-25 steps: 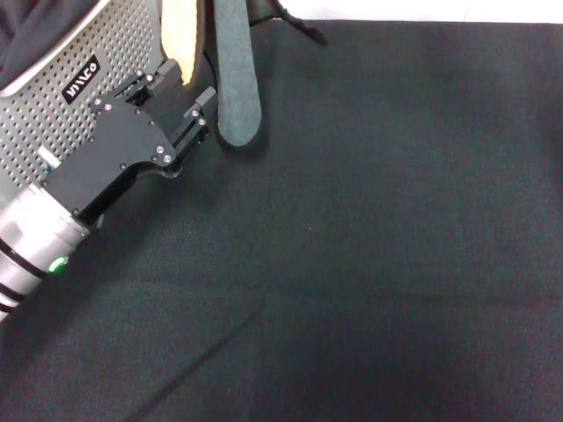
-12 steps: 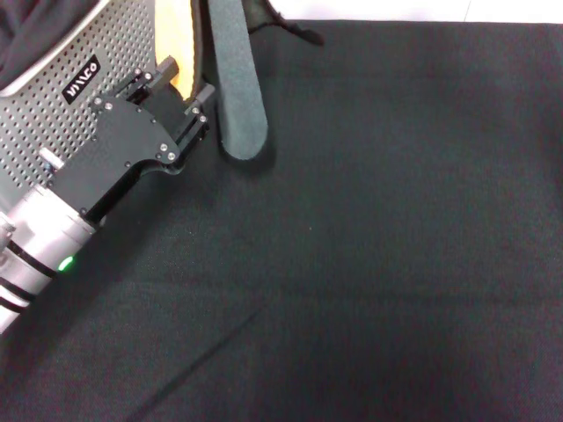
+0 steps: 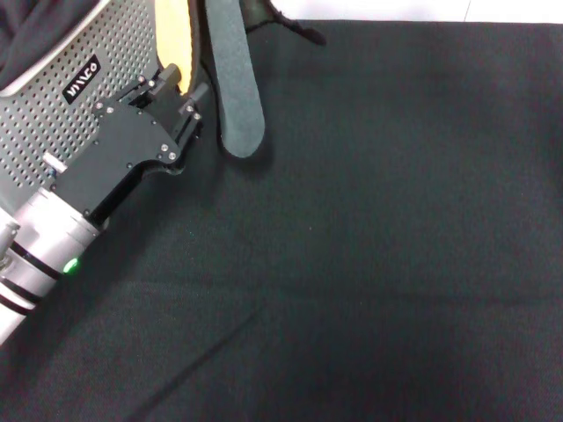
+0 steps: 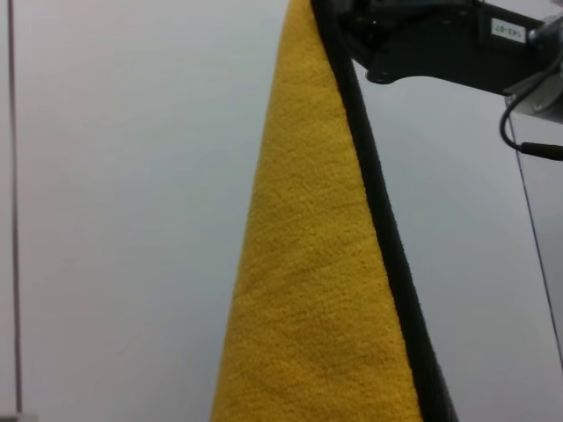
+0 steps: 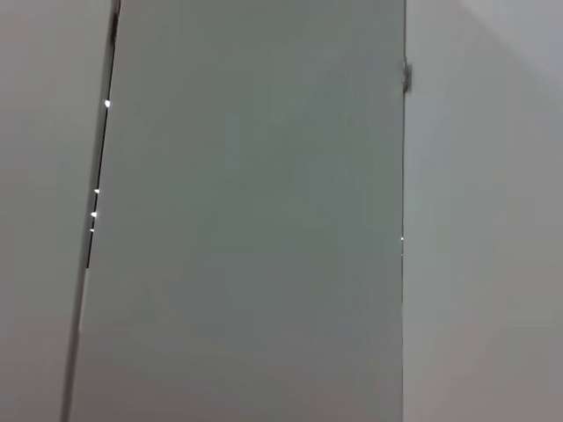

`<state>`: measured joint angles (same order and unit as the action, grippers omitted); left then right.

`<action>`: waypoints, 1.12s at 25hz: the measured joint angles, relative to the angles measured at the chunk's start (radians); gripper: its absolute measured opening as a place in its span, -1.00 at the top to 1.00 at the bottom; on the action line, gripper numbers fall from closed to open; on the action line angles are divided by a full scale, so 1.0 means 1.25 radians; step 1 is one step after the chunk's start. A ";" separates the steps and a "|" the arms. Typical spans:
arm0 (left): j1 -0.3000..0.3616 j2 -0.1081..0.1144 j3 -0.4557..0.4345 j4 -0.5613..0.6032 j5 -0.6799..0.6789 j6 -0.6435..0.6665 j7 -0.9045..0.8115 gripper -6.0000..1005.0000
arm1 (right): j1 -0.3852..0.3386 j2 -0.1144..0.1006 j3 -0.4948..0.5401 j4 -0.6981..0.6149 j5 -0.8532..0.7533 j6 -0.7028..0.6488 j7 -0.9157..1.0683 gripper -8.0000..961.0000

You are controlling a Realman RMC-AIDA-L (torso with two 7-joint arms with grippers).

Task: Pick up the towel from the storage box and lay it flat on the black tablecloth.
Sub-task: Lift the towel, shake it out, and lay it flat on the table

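A large black tablecloth (image 3: 378,246) covers nearly the whole surface, matte with faint creases. At the surface's far left corner stands the storage box (image 3: 53,105), a light grey bin with walls of small round holes and a small black label with white letters (image 3: 80,77). The robot's left arm reaches in from the near left edge, a silver cylinder with a green light leading to a black body, and its left hand (image 3: 180,88) sits just in front of the box's right end. The left hand is half open and closing on the towel (image 3: 230,79), not yet gripping it, at the orange-yellow fold. The towel hangs down from above the head view's top edge in two parts: a narrow orange-yellow strip touching the hand's fingertips, and beside it a longer dull grey-green strip whose rounded lower end reaches down to the tablecloth near the far edge; whether it touches cannot be told. In the left wrist view the towel's orange-yellow terry face (image 4: 317,290) fills the middle, with a thin black hem (image 4: 387,237) running along one side. The right hand appears in no view.
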<state>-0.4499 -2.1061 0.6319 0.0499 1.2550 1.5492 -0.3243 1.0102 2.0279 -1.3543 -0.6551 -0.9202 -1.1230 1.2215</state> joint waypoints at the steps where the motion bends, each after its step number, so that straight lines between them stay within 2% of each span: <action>1: -0.001 0.000 0.000 -0.003 -0.004 0.000 0.000 0.14 | 0.000 0.000 -0.001 0.000 0.002 -0.002 0.000 0.95; 4: -0.003 0.000 0.000 -0.011 -0.018 0.000 0.000 0.34 | -0.001 0.000 -0.003 0.000 0.005 -0.008 0.001 0.95; 15: 0.003 0.003 0.005 -0.013 -0.016 0.003 -0.011 0.42 | -0.010 0.000 -0.004 0.003 0.005 -0.010 0.001 0.95; 21: 0.010 0.007 0.007 -0.001 -0.014 0.012 -0.079 0.81 | -0.024 0.000 -0.004 0.000 0.005 -0.014 0.006 0.95; 26: 0.014 0.011 0.010 0.012 0.005 0.038 -0.137 0.97 | -0.048 -0.002 -0.002 -0.003 0.005 -0.036 0.027 0.95; 28: 0.022 0.013 0.010 0.027 0.021 0.060 -0.160 0.97 | -0.066 -0.004 -0.002 -0.013 0.003 -0.053 0.046 0.95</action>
<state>-0.4229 -2.0900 0.6446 0.0834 1.2812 1.6239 -0.5245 0.9271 2.0229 -1.3573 -0.6717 -0.9170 -1.1896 1.2787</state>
